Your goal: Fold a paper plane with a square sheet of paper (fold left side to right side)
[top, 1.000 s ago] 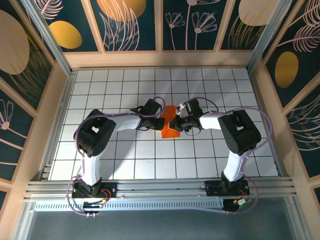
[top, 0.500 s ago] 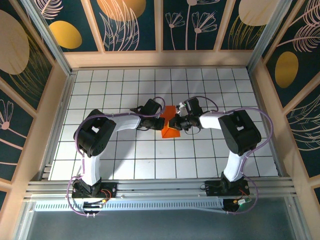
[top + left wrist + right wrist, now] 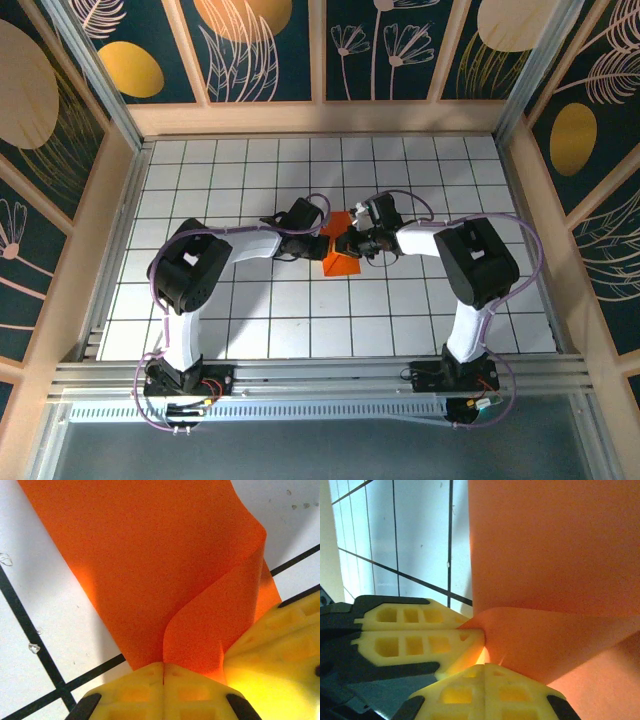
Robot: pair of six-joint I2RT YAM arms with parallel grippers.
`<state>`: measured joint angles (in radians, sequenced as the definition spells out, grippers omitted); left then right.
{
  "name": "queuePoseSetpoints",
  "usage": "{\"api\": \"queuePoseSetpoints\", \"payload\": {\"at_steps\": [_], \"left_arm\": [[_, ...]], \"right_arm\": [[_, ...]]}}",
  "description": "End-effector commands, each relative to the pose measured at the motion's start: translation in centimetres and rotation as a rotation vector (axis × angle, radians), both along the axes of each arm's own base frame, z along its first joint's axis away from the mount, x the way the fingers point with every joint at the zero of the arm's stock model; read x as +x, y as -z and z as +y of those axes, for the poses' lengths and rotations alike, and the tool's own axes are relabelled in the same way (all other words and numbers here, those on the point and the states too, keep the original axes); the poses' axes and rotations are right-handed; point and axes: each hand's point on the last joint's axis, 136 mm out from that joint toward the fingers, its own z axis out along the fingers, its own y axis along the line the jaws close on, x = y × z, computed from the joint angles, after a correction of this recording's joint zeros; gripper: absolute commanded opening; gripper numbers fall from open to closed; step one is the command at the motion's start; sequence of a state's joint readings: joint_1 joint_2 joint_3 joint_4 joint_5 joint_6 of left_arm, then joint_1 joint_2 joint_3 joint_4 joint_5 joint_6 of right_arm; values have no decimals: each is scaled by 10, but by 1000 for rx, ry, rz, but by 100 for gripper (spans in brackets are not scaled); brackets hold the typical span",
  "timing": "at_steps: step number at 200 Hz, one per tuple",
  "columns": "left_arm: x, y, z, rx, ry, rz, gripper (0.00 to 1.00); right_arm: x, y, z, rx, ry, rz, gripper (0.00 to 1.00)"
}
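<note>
Top view, table: the white gridded table (image 3: 250, 180) is carrying the work, with both arms reaching toward its middle.
Top view, paper: the square sheet of paper (image 3: 338, 260) is lying near the table's centre, partly doubled over, between the two arms.
Top view, left end effector: the left end effector (image 3: 320, 234) is touching the sheet's left side.
Top view, right end effector: the right end effector (image 3: 352, 243) is meeting the sheet from the right, just beside the left one.
Left wrist view, grip: the yellow fingers (image 3: 135, 695) are pressing together, clamping a curled-up edge of the orange sheet (image 3: 150, 555); the rest is lying flat on white tile.
Left wrist view, neighbour: a second yellow finger (image 3: 280, 655) is pressing in at lower right, touching the same curl.
Right wrist view, grip: its own fingers (image 3: 515, 695) are closing together on the lifted flap (image 3: 555, 640).
Right wrist view, neighbour: the left end effector's fingers (image 3: 415, 630) are pinching the flap's corner just beside them.
</note>
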<state>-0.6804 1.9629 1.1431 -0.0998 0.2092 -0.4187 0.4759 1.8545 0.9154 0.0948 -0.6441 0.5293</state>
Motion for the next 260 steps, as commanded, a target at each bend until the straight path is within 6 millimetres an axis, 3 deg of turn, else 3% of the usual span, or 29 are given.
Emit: {"api": "queuePoseSetpoints", "payload": {"at_steps": [1,91,148,173,221,244,255,260], "left_arm": [[-5,18,6,36,12,43,6],[-5,17,7,37,5,42,14],[-3,14,9,42,-10,29,13],[0,-5,4,-9,-25,3,15],[9,-68,2,-106,-80,-91,30],[-1,-84,4,-144,-87,-81,26],[-11,-78,4,-171,-87,-39,23],[-16,-87,2,-208,-79,-39,21]], "right_arm": [[1,7,-1,-47,-8,-6,0],[-3,20,-11,-111,5,17,0],[-7,25,-14,-120,13,31,0],[-10,29,-16,-126,18,47,0],[-15,34,-18,-132,24,66,0],[-15,33,-18,-129,24,64,0],[-14,34,-17,-128,26,64,0],[-14,33,-17,-127,25,65,0]]}}
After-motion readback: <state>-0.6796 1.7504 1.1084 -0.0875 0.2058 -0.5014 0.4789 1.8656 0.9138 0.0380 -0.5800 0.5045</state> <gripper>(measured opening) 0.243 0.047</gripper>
